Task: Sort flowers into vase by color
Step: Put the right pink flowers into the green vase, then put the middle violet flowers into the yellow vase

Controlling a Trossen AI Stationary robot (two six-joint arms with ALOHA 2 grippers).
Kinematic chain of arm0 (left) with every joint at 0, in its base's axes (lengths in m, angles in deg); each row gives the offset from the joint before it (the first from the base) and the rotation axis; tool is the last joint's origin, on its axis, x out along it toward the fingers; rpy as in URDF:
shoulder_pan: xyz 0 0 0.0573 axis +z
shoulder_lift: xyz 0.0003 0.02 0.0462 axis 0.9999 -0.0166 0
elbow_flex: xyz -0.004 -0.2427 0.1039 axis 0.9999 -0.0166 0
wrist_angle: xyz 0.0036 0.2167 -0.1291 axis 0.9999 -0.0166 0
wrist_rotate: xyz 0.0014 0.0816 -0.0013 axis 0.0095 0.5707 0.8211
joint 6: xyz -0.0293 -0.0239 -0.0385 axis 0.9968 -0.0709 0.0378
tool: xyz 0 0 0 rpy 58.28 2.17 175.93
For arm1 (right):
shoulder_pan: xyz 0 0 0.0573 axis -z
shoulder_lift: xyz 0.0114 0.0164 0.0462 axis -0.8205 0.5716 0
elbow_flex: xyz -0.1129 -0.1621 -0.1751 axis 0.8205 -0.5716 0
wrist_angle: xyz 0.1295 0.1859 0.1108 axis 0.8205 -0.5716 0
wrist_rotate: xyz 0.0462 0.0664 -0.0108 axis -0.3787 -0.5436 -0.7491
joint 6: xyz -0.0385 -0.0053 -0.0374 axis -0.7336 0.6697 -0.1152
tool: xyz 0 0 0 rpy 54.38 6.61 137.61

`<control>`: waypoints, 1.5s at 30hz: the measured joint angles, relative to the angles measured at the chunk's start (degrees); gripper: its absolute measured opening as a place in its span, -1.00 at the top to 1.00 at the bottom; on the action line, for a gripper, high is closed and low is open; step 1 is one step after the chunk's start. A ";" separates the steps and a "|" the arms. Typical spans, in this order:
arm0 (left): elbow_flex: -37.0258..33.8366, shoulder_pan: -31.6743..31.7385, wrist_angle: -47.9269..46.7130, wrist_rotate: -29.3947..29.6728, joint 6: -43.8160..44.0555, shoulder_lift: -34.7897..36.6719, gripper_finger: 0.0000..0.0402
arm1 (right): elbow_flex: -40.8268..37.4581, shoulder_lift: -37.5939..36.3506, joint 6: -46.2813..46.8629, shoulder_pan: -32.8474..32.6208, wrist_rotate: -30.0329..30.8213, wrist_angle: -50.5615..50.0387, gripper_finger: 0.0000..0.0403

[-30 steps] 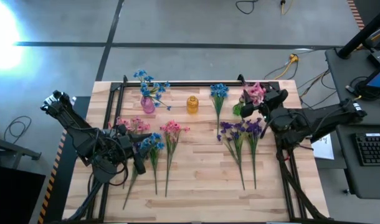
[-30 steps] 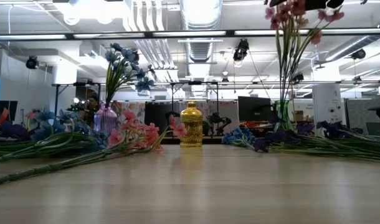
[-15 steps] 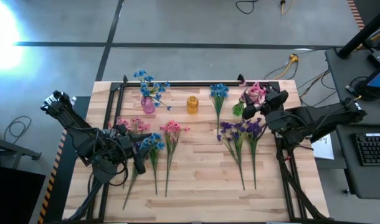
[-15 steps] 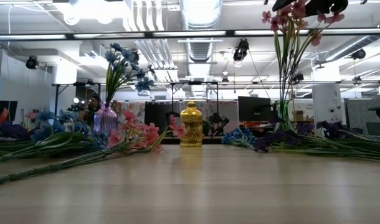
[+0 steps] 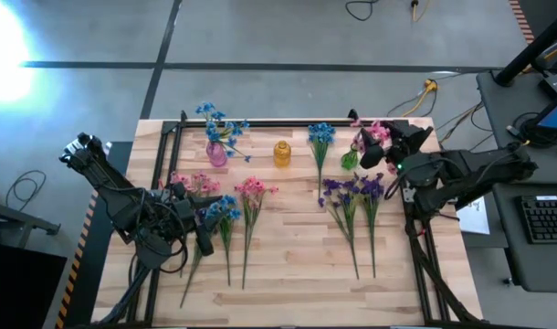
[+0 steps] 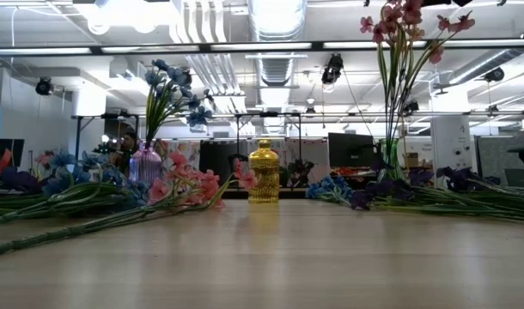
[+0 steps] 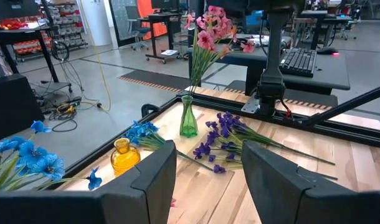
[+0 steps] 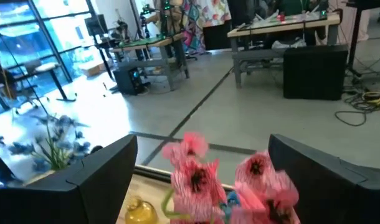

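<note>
- Flowers [image 5: 235,212] lie across the table's [image 5: 288,274] middle; pink ones [image 5: 373,133] stand in the green vase [image 5: 349,161] near the far right corner.
- Light, floppy sprigs (blossoms crush easily): pinch mid-stem.
- Right gripper [image 5: 385,149] is wide open, empty, beside that vase; left gripper [image 7: 205,174] is parted, empty.

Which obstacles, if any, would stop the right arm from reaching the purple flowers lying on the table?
Probably none. The right gripper is open and empty above the green vase, and the purple flowers lie uncovered just beside it, apart from the other stems.

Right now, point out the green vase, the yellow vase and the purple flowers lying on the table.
green vase [image 7: 188,123]: left wrist view, on its glass body.
yellow vase [image 5: 282,153]: high view, on its top.
purple flowers [image 5: 352,190]: high view, on the blossom cluster.
</note>
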 joint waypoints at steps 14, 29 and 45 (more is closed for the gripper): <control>0.00 0.00 0.04 -0.11 -0.40 0.00 0.16 | 7.36 0.22 -5.97 1.40 1.40 0.30 -0.76; 0.00 0.00 0.87 -11.87 13.23 -5.46 0.16 | 24.80 8.44 -22.94 -1.07 -32.76 -1.35 -0.76; 0.00 0.00 1.24 -17.02 27.31 -11.28 0.16 | 35.14 20.87 3.45 -12.60 -52.27 -34.42 -0.76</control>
